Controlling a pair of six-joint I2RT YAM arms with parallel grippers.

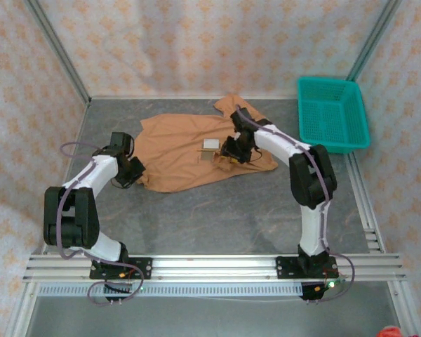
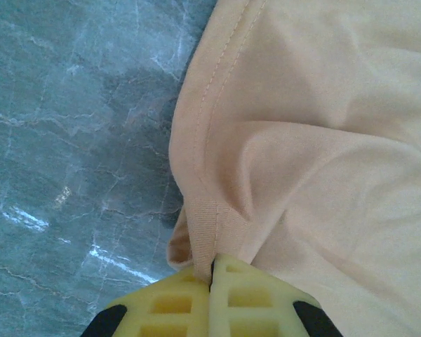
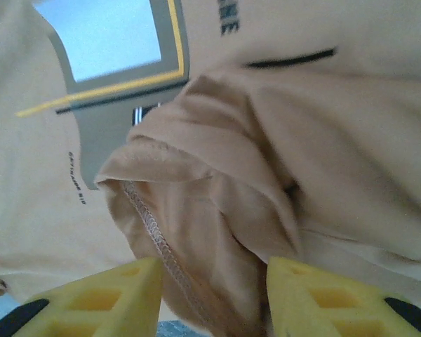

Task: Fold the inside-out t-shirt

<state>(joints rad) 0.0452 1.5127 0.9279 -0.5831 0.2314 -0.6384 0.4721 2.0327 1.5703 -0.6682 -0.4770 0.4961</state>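
Table (image 1: 196, 225): your grey marbled top, under everything.
T-shirt (image 1: 189, 151): tan, rumpled at mid-table, beyond both your arms.
Basket (image 1: 333, 112): teal mesh, far right corner, apart from the cloth.
Left gripper (image 2: 212, 281): your fingers are pinched together on the stitched left edge.
Right gripper (image 3: 214, 295): your fingers stand apart, with a bunched fold between them.
Printed patch (image 3: 105, 42): just beyond that fold.

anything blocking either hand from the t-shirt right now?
Nothing visible does. The left hand is shut on the hemmed edge of the t-shirt, at its left side. The right hand is open around a bunched fold beside the printed patch. The teal basket sits apart at the far right.
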